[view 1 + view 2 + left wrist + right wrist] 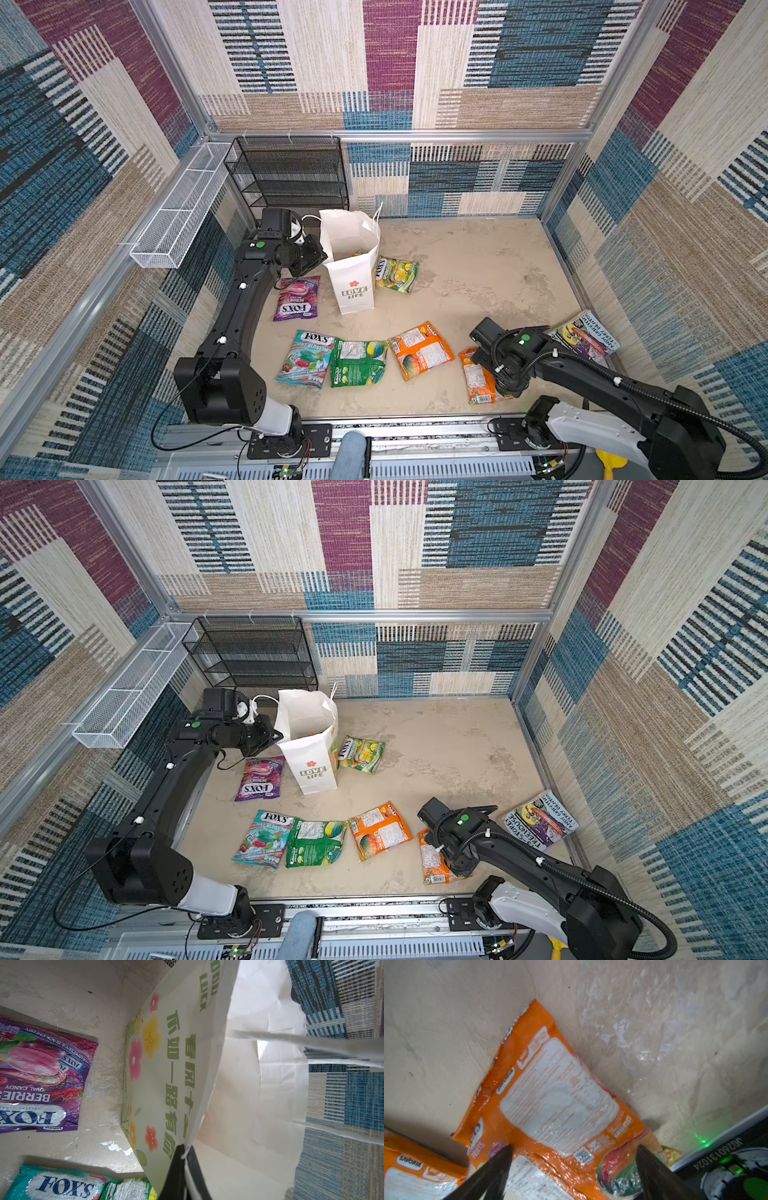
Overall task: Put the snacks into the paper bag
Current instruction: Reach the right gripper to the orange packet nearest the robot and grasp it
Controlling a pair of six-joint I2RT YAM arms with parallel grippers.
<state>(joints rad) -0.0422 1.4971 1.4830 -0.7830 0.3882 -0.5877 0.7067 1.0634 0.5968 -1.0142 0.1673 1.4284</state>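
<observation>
6 snacks lie in plain sight on the table (478,266) in both top views; a 7th may sit inside the paper bag (351,286), where only a scrap of orange and green shows through the open mouth, too little to name. The right arm (590,374) covers the end of the near orange packet (477,380) and a corner of the magazine (586,334). Counted: 2 orange, that one and the middle orange packet (420,350), both back side up; 1 green packet (358,362); 1 teal-red packet (305,358); 1 purple packet (296,299); 1 yellow-green packet (396,274). All are flat, glossy and crinkled, several showing FOX'S. The bag stands upright at the back left, between the purple and yellow-green packets, before the black mesh rack (291,174): white, red flower, green LOVE LIFE lettering, pale green flowered side panel. The left gripper (185,1150) is pinched tight on the bag's rim. The right gripper (574,1147) gapes wide over the near orange packet, clamping nothing; whether its tips touch the wrapper is unclear.
</observation>
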